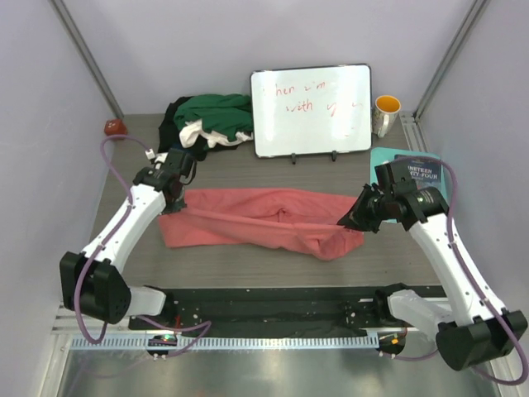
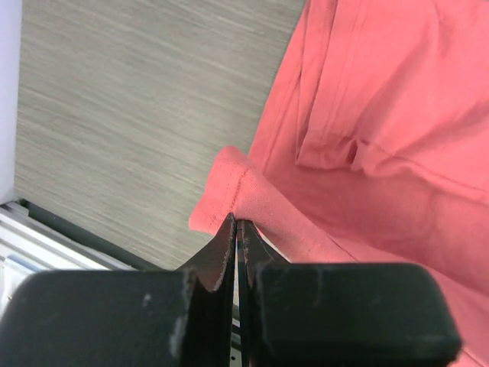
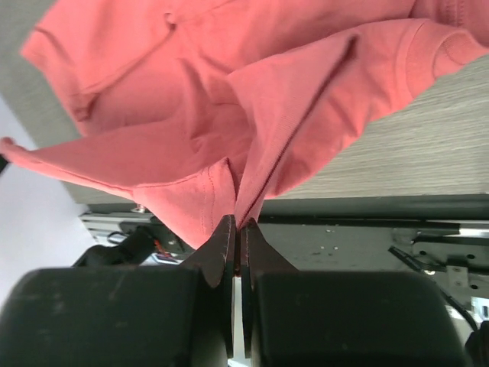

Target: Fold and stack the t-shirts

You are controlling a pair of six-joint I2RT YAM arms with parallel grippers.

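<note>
A salmon-pink t-shirt point(image 1: 264, 222) is stretched across the middle of the table, folded lengthwise and partly lifted at both ends. My left gripper point(image 1: 175, 201) is shut on the shirt's left edge; the pinched hem point(image 2: 238, 200) shows in the left wrist view. At the right end my right gripper point(image 1: 351, 220) is shut on the cloth point(image 3: 252, 191), which hangs in folds from its tips. A heap of dark green, white and black t-shirts point(image 1: 207, 120) lies at the back left.
A white board with red writing point(image 1: 312, 110) stands at the back middle. A white mug with a yellow inside point(image 1: 386, 114) is at the back right, with a teal mat and a dark book point(image 1: 420, 171) beside it. A small red object point(image 1: 115, 127) sits at the far left.
</note>
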